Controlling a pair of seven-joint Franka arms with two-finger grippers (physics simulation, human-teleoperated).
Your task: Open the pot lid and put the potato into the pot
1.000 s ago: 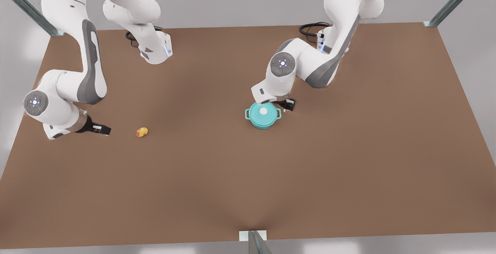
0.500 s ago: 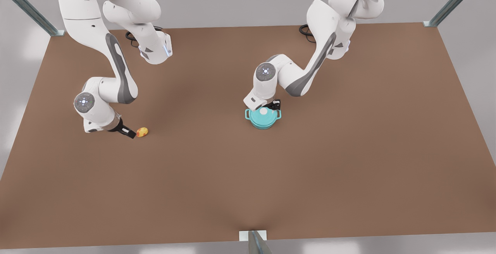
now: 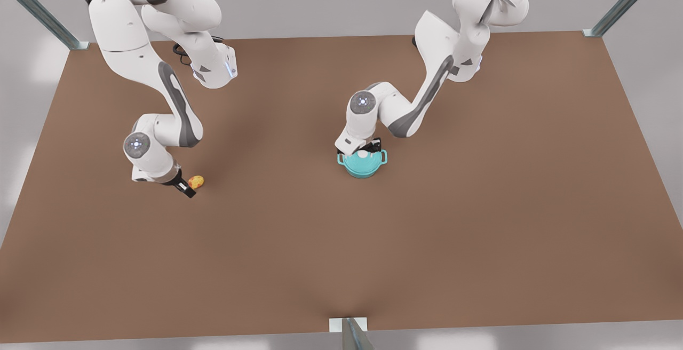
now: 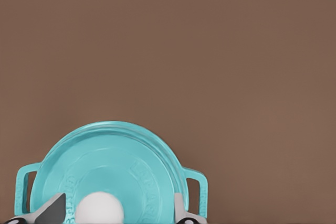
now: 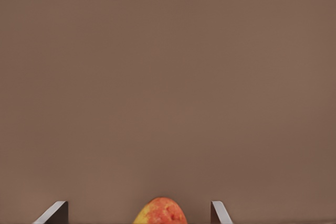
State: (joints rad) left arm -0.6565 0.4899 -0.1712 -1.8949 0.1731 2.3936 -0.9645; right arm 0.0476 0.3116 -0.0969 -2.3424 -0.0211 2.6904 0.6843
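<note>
Left pincer (image 3: 372, 146) open astride pot lid (image 3: 363, 156) knob, frame centre; right pincer (image 3: 188, 189) open straddling potato (image 3: 196, 181), centre-left, both pre-grasp.

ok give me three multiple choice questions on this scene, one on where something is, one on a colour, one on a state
1. Where does the potato lie?
A. on the table, at the front view's left
B. inside the pot
C. on top of the pot lid

2. What colour is the knob on the pot lid?
A. black
B. white
C. red

3. What state is the pot in?
A. tipped over
B. open, lid beside it
C. covered, lid on

Answers:
1. A: the potato rests on the bare table between the open fingers of the right gripper.
2. B: the left wrist view shows a white knob between the open fingers of the left gripper.
3. C: the lid sits flat on the pot's rim.
</note>
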